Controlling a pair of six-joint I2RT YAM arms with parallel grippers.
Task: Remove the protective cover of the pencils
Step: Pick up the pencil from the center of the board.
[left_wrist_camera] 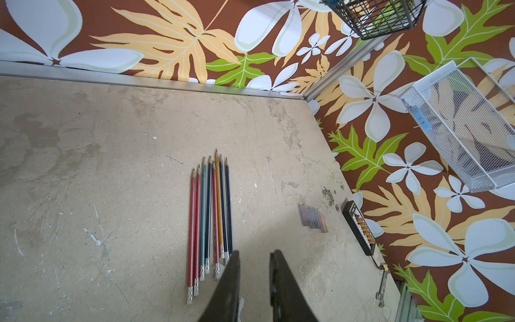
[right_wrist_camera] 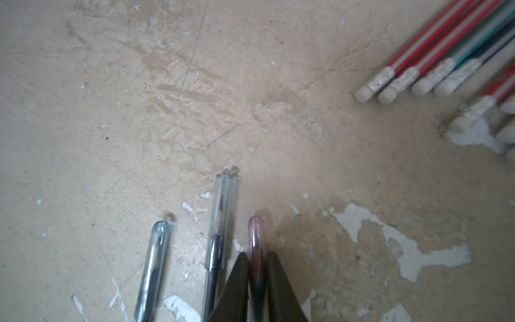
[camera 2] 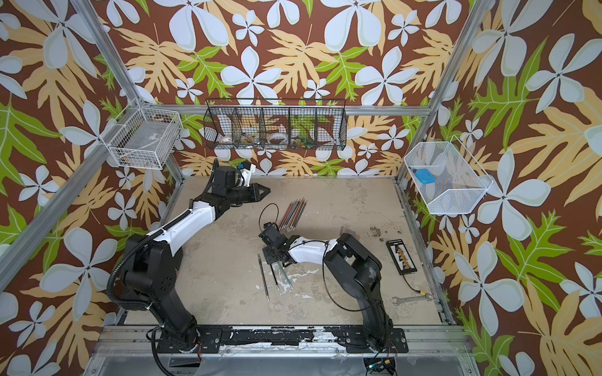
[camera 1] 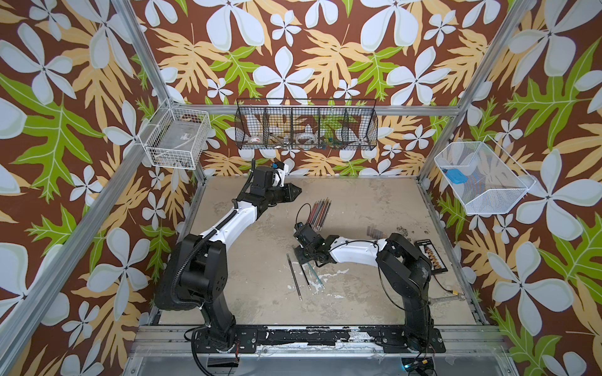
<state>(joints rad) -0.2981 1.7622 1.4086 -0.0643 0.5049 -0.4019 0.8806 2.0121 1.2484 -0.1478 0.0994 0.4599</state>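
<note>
Only the right wrist view shows the grip: the right claw (right_wrist_camera: 257, 254) is closed on a pink-tinted cap (right_wrist_camera: 255, 231), a smooth, round-tipped translucent tube over a dark-shafted pencil; beside it lie a squared clear cap (right_wrist_camera: 223, 206) and a rounded bluish cap (right_wrist_camera: 157, 245), each on its own pencil. In both top views these three capped pencils (camera 1: 294, 276) (camera 2: 264, 276) show only as thin dark sticks at 6 o'clock of the centre of the surface (camera 1: 358, 201), the claw tips hidden under the wrist. The left wrist view alone makes the bare pencils (left_wrist_camera: 210, 220) clear: a close row of red, teal, navy and orange shafts with sharpened points, metal ferrules and pale erasers; at 3 o'clock of them, well apart, sits a row of loose smoky caps (left_wrist_camera: 310, 218). The surface is beige, scuffed, its paint chipped white. The right arm reaches low, forearm near level, wrist bent down; the left arm stretches to 11 o'clock, raised, the left claw (left_wrist_camera: 255, 255) slightly parted and empty.
</note>
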